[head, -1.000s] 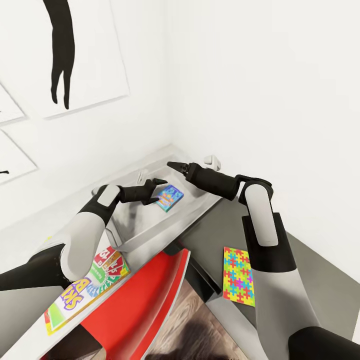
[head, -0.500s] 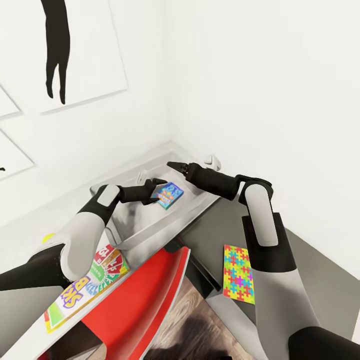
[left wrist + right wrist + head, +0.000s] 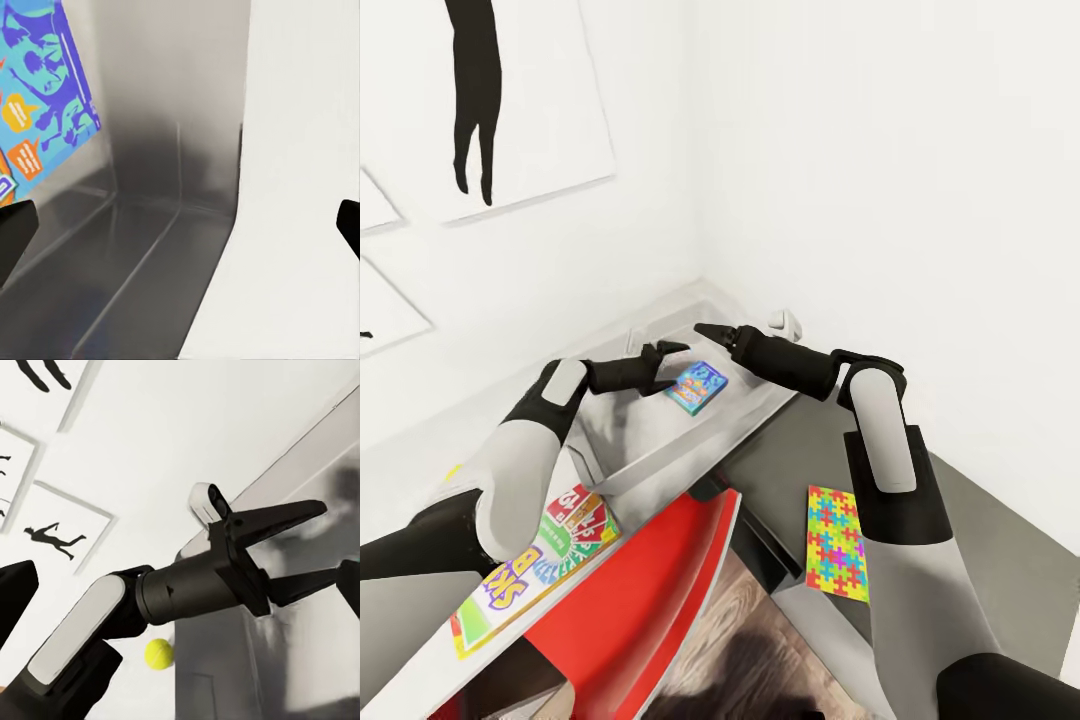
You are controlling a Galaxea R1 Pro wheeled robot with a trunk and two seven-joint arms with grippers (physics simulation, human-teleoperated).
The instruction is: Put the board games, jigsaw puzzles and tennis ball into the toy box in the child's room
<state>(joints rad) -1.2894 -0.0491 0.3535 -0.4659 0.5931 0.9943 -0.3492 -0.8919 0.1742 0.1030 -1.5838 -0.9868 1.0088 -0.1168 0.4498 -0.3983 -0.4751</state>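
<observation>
Grip state: left gripper (image 3: 660, 362) jaws apart, empty, frame centre over toy box (image 3: 650, 455); right gripper (image 3: 712, 333) apart, empty, just right of it.
Blue game: light blue board game (image 3: 696, 387) lies flat inside box, centre.
Step tip: judged release done; lift left arm straight up clear of rim, avoid nudging game.
Pending: SKIP BO game (image 3: 525, 575) lower left on table; jigsaw puzzle (image 3: 837, 545) lower right.
View extra: right wrist shows tennis ball (image 3: 159, 653), lower middle; head view lacks clear sight.

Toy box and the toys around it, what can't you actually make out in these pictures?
- Toy box: the left arm covers part of its interior in the head view.
- SKIP BO game: partly under the left arm, head view.
- Blue board game: cut by the left wrist view's edge.
</observation>
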